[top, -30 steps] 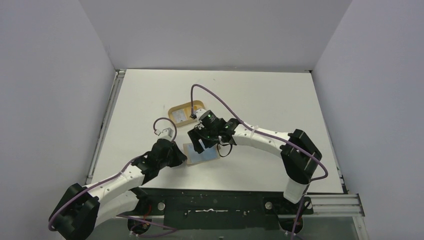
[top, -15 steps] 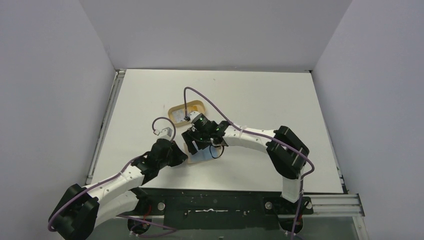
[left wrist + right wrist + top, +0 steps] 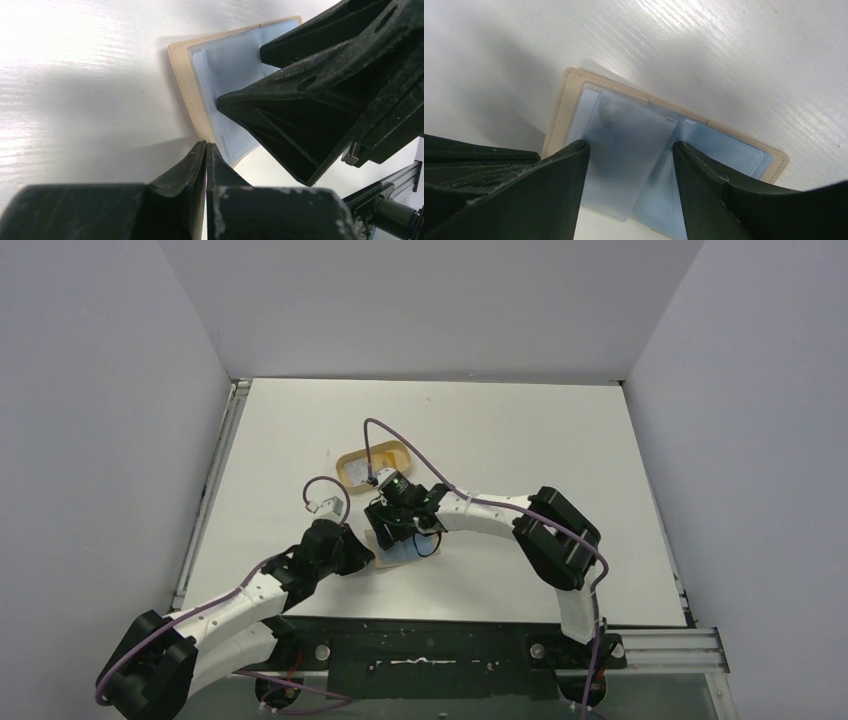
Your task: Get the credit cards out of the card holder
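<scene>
Right now I have the wallet lying open and flat on the table, near the front edge, between the two grippers and a little nearer than the tray. On the left wrist view, the left gripper has its fingers pressed together, with the tips down at the wallet's tan border, at the corner nearest them; I read that as touching or just beside the edge. The right gripper stands over the open inside with its jaws apart, one finger on each side of a pale blue card that lies slightly skewed on the wallet's left half. Both tips sit at that card's side edges, but I cannot tell whether they actually press on it. From above, the right gripper covers most of the wallet, and the left gripper sits at its left side.
</scene>
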You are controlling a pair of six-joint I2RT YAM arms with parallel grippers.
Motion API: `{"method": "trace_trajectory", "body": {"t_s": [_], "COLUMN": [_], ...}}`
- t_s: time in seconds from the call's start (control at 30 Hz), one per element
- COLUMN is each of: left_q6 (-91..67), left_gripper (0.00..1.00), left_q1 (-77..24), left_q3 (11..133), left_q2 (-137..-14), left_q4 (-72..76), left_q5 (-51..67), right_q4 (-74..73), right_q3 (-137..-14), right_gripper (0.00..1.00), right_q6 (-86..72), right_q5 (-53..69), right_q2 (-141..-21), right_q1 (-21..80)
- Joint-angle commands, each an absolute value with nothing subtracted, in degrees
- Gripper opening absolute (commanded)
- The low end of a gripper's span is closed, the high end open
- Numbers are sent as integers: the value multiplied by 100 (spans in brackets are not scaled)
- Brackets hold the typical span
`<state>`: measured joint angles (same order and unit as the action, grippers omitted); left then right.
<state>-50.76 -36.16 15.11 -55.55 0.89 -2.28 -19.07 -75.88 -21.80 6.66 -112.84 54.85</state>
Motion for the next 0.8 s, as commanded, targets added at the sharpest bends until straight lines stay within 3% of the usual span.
{"method": "trace_trajectory", "body": {"t_s": [0.0, 0.77], "left_q6": [-5128, -5108], "left_gripper": [0, 0], "left_q1": [-3586, -3569], "left_q3": [1569, 1538], "left_q2": [-5424, -5423], "left_q4": [388, 332], "left_q5": [-158, -149], "right_q4": [-1752, -2492], "right_q3": [-7754, -7378], "right_gripper": [62, 63], "right_q6": [-2202, -1515], "right_q5": [637, 18], "right_q2": [-11396, -10877], "right_q1": [5524, 5016]}}
